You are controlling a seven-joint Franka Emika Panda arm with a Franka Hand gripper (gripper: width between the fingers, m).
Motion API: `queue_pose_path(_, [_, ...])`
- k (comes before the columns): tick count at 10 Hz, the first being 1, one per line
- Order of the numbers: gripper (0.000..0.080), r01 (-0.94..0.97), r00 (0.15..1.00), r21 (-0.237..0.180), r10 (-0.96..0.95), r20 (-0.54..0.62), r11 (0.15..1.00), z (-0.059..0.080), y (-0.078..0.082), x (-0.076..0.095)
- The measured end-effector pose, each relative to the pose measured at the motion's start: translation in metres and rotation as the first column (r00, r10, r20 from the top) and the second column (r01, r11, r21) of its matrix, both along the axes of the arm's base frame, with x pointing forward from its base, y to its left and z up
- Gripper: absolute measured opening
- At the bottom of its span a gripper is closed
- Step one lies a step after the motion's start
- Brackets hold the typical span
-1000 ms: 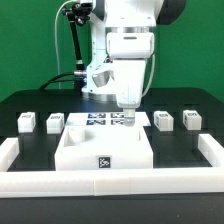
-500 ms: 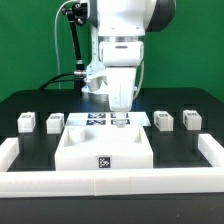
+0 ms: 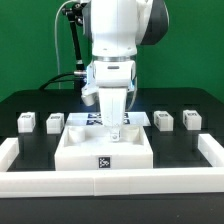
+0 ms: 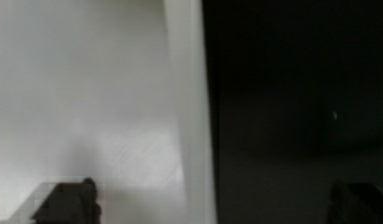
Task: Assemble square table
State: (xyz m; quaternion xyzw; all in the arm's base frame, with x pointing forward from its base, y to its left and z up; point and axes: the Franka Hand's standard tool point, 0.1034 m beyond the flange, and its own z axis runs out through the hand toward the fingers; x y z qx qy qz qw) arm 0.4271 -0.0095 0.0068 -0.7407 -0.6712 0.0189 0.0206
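The gripper (image 3: pixel 113 133) hangs with its jaws spread wide and empty over the twelve o'clock edge of the slab (image 3: pixel 105 152), which lies flat on the black bench (image 3: pixel 30 100). Two posts (image 3: pixel 54 123) stand at the slab's nine o'clock and two further posts (image 3: pixel 163 120) at its three o'clock. The arm partly hides the marker board (image 3: pixel 92 118) just beyond the slab. A white rail (image 3: pixel 110 182) runs at six o'clock. In the blurred wrist view, the fingertips (image 4: pixel 63 203) seem to straddle the slab's edge.
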Motion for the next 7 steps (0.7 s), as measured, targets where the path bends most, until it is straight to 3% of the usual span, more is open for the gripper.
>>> queue_pose_path(3, [0.062, 0.006, 1.0, 0.0, -0.006, 0.002, 1.0, 0.001, -0.002, 0.0006])
queue_pose_path(5, [0.0307, 0.006, 1.0, 0.0, -0.006, 0.001, 1.0, 0.0006, -0.002, 0.0002])
queue_pose_path(6, [0.0307, 0.006, 1.0, 0.0, -0.006, 0.001, 1.0, 0.0004, -0.002, 0.0001])
queue_pose_path(7, [0.0124, 0.006, 1.0, 0.0, -0.006, 0.0, 1.0, 0.0003, -0.002, 0.0])
